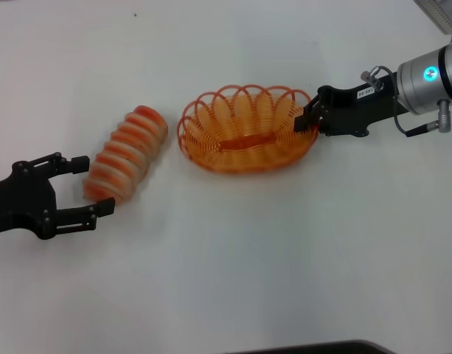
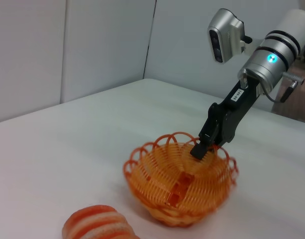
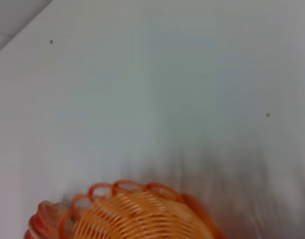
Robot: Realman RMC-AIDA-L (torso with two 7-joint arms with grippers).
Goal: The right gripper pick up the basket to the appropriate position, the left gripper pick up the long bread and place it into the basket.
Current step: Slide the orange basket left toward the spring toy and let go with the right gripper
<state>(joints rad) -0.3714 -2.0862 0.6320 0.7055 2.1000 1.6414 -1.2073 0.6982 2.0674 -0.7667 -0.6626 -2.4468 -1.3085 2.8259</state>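
Observation:
The orange wire basket [image 1: 248, 129] sits on the white table at mid-view. My right gripper [image 1: 310, 116] reaches in from the right and is opening at the basket's right rim; the left wrist view shows the right gripper [image 2: 201, 148] at the same rim. The long bread [image 1: 126, 153], cream with orange stripes, lies slanted just left of the basket. My left gripper [image 1: 93, 186] is open at the bread's near end, one finger on each side of it. The right wrist view shows the basket [image 3: 142, 214] and an end of the bread [image 3: 43, 219].
The grey object [image 1: 439, 15] at the far right is the camera on my right arm. A dark edge [image 1: 321, 348] runs along the near side. Bare white tabletop [image 1: 248, 251] lies in front of the basket and the bread.

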